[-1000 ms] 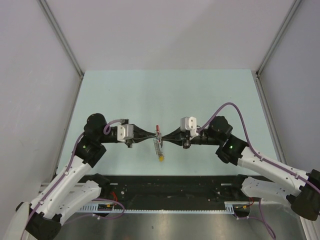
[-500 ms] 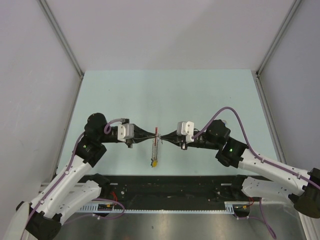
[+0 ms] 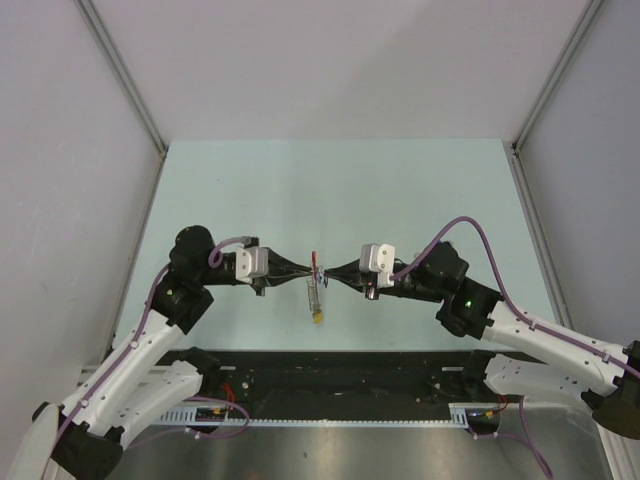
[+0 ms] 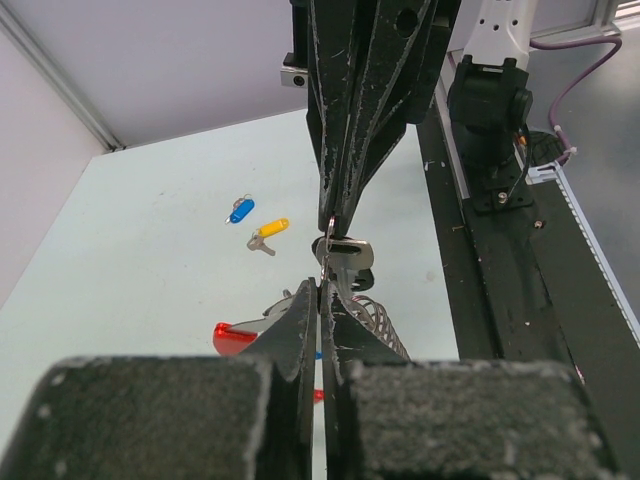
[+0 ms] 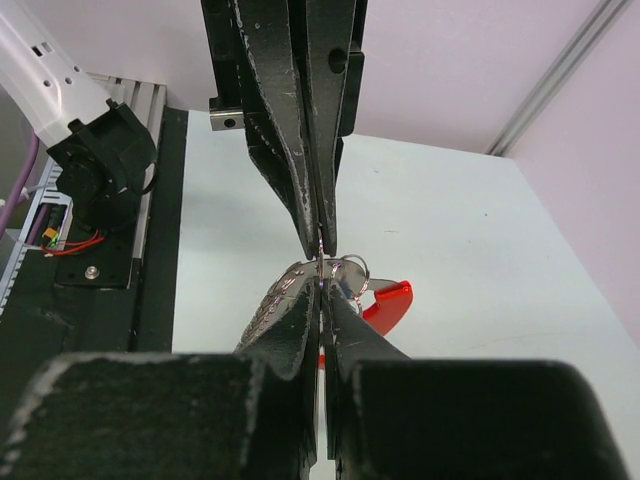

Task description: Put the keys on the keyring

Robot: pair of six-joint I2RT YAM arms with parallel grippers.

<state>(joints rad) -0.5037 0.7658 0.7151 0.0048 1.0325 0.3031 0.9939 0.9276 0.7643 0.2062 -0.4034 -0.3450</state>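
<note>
Pale green table (image 3: 400,190), grey walls around it; at the centre of your top view both arms meet tip to tip. Item: your left gripper (image 3: 307,272), clenched on the keyring (image 3: 314,258), red section showing just above the tips; item: your right gripper (image 3: 326,276), pinched tight on a silver key (image 4: 350,250) at the ring, held off the table; item: wire coil (image 3: 315,293) hanging below centre, yellow tag (image 3: 319,318) at its lower end.
</note>
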